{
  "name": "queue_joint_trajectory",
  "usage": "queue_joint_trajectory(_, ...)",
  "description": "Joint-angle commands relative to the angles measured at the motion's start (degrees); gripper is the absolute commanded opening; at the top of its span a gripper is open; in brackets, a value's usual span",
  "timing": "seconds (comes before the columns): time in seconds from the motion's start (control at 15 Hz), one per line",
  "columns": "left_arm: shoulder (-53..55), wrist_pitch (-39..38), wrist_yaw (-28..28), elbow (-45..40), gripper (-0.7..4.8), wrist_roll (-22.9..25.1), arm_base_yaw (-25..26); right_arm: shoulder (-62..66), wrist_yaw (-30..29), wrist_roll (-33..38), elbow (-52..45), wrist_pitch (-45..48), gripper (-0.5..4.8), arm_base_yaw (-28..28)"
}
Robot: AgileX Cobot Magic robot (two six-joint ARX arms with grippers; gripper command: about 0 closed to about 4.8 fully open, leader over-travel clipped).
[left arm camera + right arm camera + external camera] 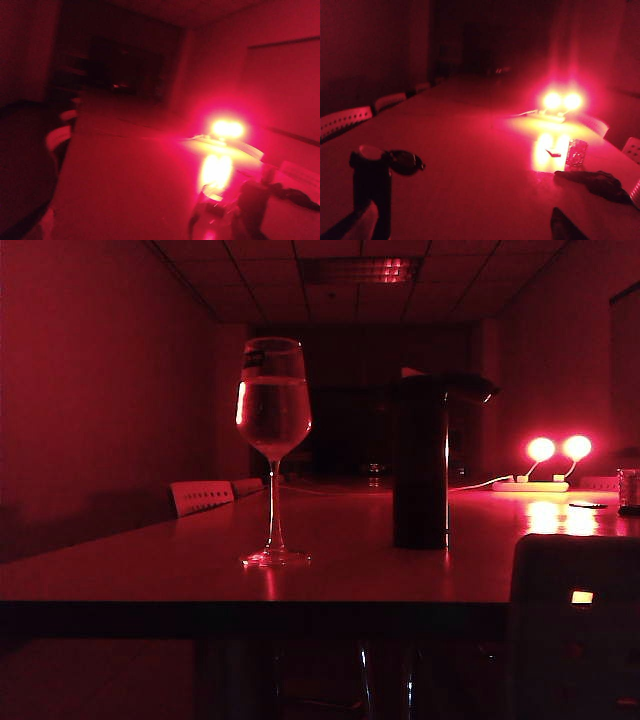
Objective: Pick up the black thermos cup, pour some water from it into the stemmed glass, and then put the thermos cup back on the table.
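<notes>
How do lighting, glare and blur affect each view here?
Exterior view: deep red light, twin lamps flaring; stemmed glass sharp, black thermos cup a silhouette. Left wrist view: motion-blurred, lamp glare washing the table. Right wrist view: soft, lamps haloed.

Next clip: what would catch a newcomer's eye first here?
Everything is soaked in red light from two glaring lamps at the far right of the table. In front stand the stemmed glass, with liquid in its bowl, and to its right the black thermos cup, lid flipped open. Neither hand touches them; only the right hand shows, its fingertips apart.
</notes>
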Motion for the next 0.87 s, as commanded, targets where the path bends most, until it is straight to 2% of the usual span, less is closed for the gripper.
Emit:
queue_joint_trajectory(0.07,8.9,5.9,1.1,5.7,4.79,-0.4,0.0,9.1,-3.1,0.2,6.4,4.1,4.79,0.0)
queue_joint_trajectory(0.2,17.0,6.6,2.5,10.7,4.79,-0.9,-0.5,14.1,-8.9,3.2,7.3,13.2,4.79,0.0)
queue_joint_trajectory(0.33,24.7,8.9,3.0,13.9,4.79,-1.4,-3.4,19.8,-9.1,3.6,7.3,18.9,4.79,0.0)
queue_joint_trajectory(0.47,31.9,12.9,2.2,15.3,4.79,-1.4,-9.7,25.0,-9.2,5.4,7.4,23.7,4.79,0.1)
queue_joint_trajectory(0.53,35.8,13.8,-0.5,16.0,4.79,-1.1,-13.9,27.7,-9.2,6.3,7.4,24.7,4.79,0.4)
queue_joint_trajectory(0.67,42.4,15.3,-6.4,16.3,4.79,3.3,-21.7,34.8,-8.7,6.0,7.3,26.8,4.79,4.0)
queue_joint_trajectory(0.73,45.4,15.7,-7.5,16.3,4.79,4.6,-24.6,38.8,-7.9,6.0,7.3,29.6,4.79,5.9)
queue_joint_trajectory(0.87,50.9,16.6,-9.4,16.3,4.79,4.6,-28.3,48.7,-7.4,6.0,7.3,38.1,4.79,9.7)
